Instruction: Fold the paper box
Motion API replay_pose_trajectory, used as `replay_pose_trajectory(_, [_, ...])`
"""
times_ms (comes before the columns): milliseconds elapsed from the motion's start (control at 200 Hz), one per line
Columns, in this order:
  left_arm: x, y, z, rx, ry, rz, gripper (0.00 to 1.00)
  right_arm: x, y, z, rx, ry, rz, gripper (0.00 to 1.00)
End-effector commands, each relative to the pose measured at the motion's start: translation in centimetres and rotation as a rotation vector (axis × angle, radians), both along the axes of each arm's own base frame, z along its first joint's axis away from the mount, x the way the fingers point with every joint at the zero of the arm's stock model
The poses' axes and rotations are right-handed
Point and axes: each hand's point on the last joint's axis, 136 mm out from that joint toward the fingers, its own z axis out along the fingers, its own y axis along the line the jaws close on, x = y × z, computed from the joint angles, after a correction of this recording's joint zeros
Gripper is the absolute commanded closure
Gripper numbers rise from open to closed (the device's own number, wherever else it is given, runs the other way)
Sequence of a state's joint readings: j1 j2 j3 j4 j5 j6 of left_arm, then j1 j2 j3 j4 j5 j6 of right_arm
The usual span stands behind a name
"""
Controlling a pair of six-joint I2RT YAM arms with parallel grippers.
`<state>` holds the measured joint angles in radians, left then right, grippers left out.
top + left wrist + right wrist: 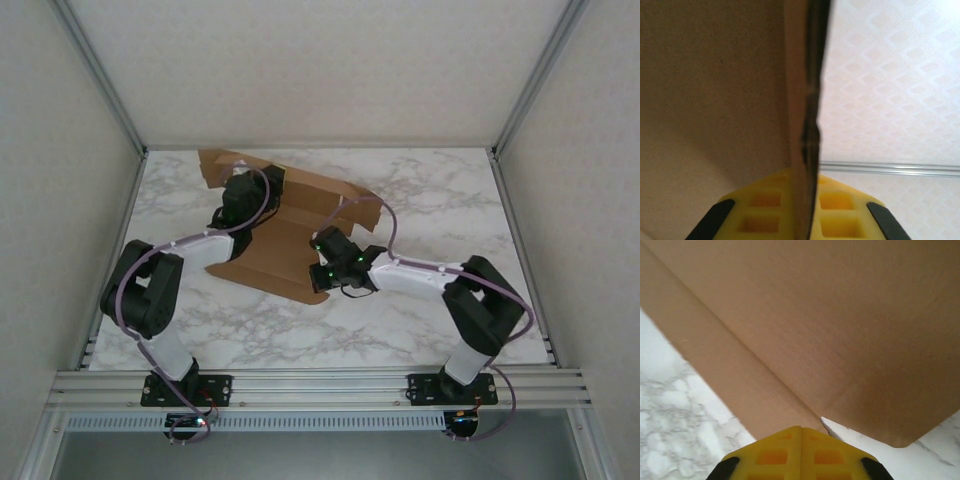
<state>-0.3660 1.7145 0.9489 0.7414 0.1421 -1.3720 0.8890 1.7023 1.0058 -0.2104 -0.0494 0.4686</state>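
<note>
The paper box (pixel 290 235) lies as a brown creased blank on the marble table, with its far left part raised. My left gripper (pixel 240 195) is at that raised part. In the left wrist view the gripper (pixel 804 172) is shut on the edge of an upright panel of the paper box (pixel 715 90), which stands between the yellow fingers (pixel 837 200). My right gripper (pixel 325 245) is over the blank's near right part. In the right wrist view the gripper (pixel 801 429) is shut, fingers pressed together with nothing between them, at a notch in the paper box (pixel 830 330).
The marble table (pixel 420 200) is ringed by aluminium frame rails (pixel 320 385) and white walls. Bare marble (pixel 675 415) shows beside the blank's near edge. Purple cables loop over both arms.
</note>
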Motion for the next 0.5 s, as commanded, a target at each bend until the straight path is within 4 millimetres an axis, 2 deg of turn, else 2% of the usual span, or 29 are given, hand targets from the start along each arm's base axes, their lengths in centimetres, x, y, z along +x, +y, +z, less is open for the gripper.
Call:
replay_pose_trajectory(0, [-0.9,2.0,0.5,0.016,-0.038,0.107,1.0,0.5,-0.5,-2.4,-0.06,0.002,-0.047,1.0])
replay_pose_trajectory(125, [-1.4,2.4,0.1,0.057,-0.022,0.127,1.0,0.5,-1.9,-5.0,-0.122,0.042,-0.081,1.0])
replay_pose_trajectory(225, [-1.7,2.4,0.1,0.073,-0.01,0.132,1.0,0.6,-3.3,-6.1,-0.187,0.054,-0.114,1.0])
replay_pose_trajectory(375, [-2.2,3.2,-0.1,0.103,0.005,0.17,1.0,1.5,-6.3,-6.7,-0.26,0.065,-0.181,1.0])
replay_pose_trajectory(491, [-2.6,3.4,-0.5,0.104,0.011,0.17,1.0,2.5,-8.3,-6.2,-0.28,0.058,-0.229,1.0])
